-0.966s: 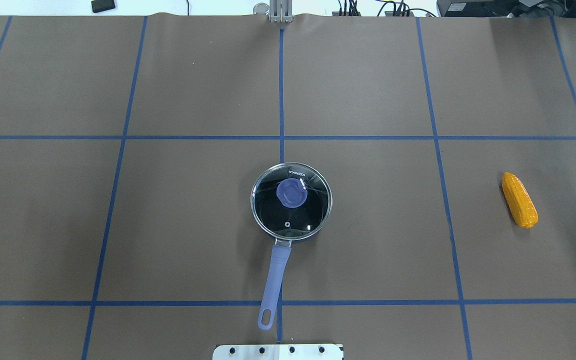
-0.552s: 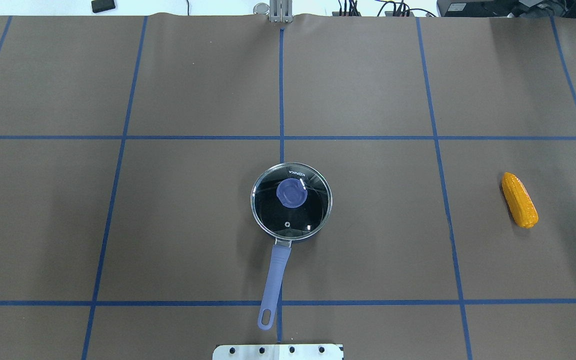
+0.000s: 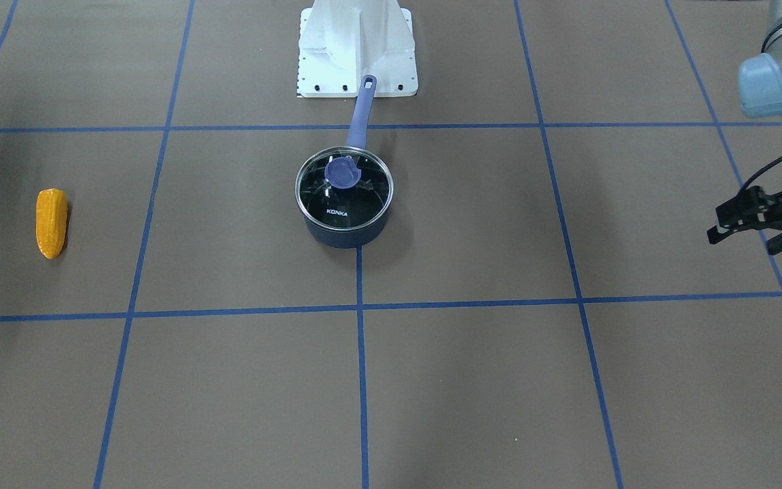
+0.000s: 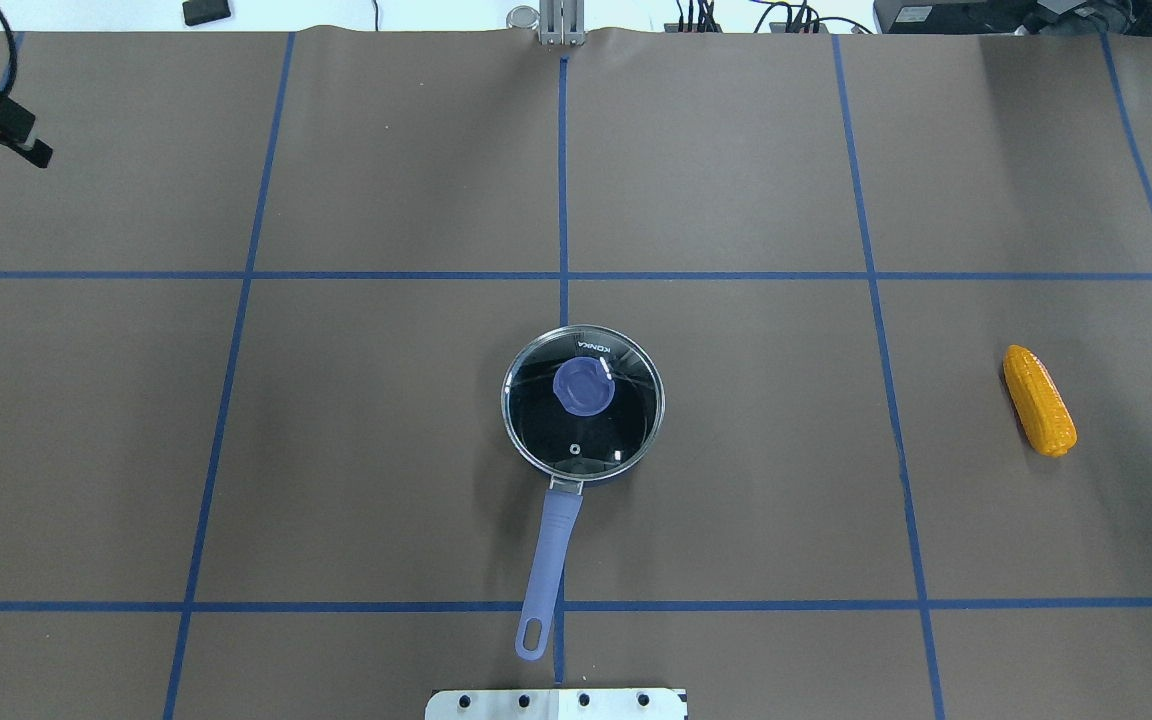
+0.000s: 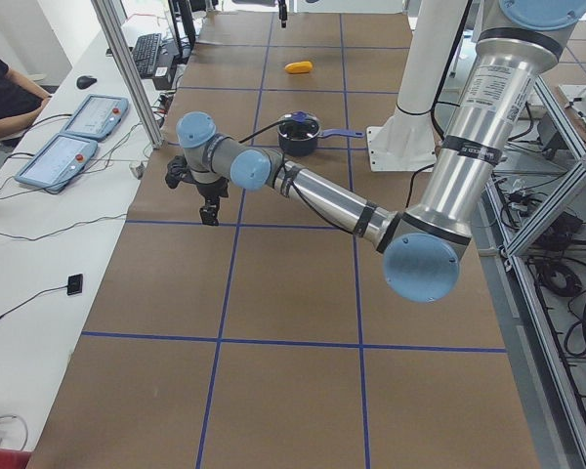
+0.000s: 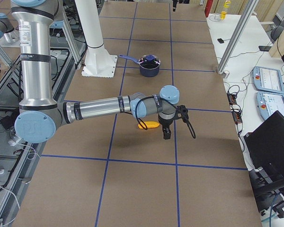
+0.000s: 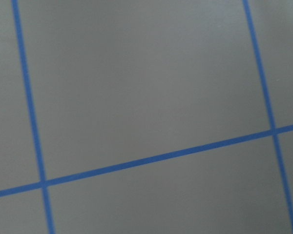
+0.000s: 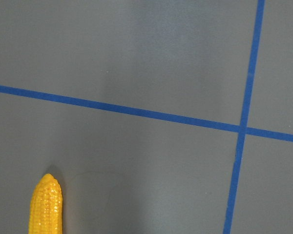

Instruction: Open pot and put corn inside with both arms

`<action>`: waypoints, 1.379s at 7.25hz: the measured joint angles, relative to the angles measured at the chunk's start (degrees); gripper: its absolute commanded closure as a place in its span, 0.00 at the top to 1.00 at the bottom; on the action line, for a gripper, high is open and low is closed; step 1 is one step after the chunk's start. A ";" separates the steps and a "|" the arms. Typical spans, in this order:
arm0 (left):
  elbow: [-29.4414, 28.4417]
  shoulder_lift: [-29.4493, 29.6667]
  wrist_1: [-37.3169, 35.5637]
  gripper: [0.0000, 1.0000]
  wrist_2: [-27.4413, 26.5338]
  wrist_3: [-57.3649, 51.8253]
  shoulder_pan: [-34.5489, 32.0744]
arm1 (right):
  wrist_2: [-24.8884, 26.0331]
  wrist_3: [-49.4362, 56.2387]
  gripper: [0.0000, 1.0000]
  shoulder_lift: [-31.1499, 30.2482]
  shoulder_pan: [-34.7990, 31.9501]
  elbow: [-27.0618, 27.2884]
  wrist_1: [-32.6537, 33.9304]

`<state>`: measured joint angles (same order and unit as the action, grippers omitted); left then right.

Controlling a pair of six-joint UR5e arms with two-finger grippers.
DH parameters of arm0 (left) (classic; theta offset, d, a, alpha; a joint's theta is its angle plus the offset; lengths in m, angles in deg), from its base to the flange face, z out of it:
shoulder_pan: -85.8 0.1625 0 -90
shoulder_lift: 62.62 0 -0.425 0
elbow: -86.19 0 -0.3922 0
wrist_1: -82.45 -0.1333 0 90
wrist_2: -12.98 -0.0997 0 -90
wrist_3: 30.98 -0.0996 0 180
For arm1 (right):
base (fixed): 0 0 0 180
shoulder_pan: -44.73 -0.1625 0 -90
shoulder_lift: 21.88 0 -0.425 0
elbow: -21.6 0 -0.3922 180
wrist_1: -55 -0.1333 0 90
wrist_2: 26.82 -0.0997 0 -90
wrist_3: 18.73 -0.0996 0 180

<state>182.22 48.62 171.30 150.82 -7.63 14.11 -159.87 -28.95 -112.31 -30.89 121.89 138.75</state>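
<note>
Exterior front-facing view: the pot (image 3: pixel 345 235) is seen standing upright on the brown surface (image 3: pixel 499 380), over one of the blue tape lines (image 3: pixel 361 353). It is closed by its glass lid (image 3: pixel 357 198), which sits level on the rim with the purple knob (image 3: pixel 342 172) up and the lettering "KONKA" readable. The long handle (image 3: pixel 360 115) is pointed from the pot toward the white robot base (image 3: pixel 357 47).

The corn (image 3: pixel 51 223) is laid flat on the surface, well apart from the pot, on the pot's side toward the robot's right. It is touched by nothing.

The left gripper (image 3: pixel 740 239) is held above the surface, well apart from the pot on the opposite side from the corn. Its fingers (image 3: pixel 715 227) are seen spread apart, with nothing between them.

In the exterior right view the right gripper (image 6: pixel 166 135) is hung pointing down, near the corn and farther from the pot than the corn is. Its fingers are apart. In the right wrist-mounted view only the tapered tip of the corn is shown, at the lower left
</note>
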 measured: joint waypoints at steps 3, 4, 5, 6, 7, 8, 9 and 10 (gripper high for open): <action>1.48 9.64 -4.97 1.00 -5.46 15.76 8.29 | 1.08 -10.34 1.00 -0.05 7.25 3.59 -0.39; 2.38 11.56 -5.24 1.00 -7.21 20.20 11.46 | 1.46 -11.87 1.00 -0.33 9.13 4.24 -0.44; 3.09 13.36 -5.34 1.00 -8.97 24.38 15.01 | 1.62 -12.64 1.00 -0.81 10.39 4.40 -0.49; 3.32 15.48 -5.44 1.00 -11.32 28.40 18.90 | 1.96 -13.15 1.00 -1.40 11.52 4.32 -0.93; 3.41 17.48 -5.65 0.99 -13.26 31.79 22.21 | 3.16 -13.40 1.00 -1.91 13.28 4.13 -2.11; 3.44 19.14 -6.26 0.99 -14.24 33.82 24.19 | 4.82 -13.50 1.00 -2.16 15.53 3.74 -3.33; 3.37 20.37 -7.26 0.99 -14.74 34.65 25.30 | 5.90 -13.52 1.00 -2.17 17.53 3.28 -3.95; 3.23 21.00 -7.93 0.99 -15.14 34.93 25.94 | 6.34 -13.44 1.00 -2.08 19.26 2.54 -4.21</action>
<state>185.45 69.62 163.37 135.68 27.30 40.05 -153.53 -42.39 -114.39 -11.63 124.43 134.55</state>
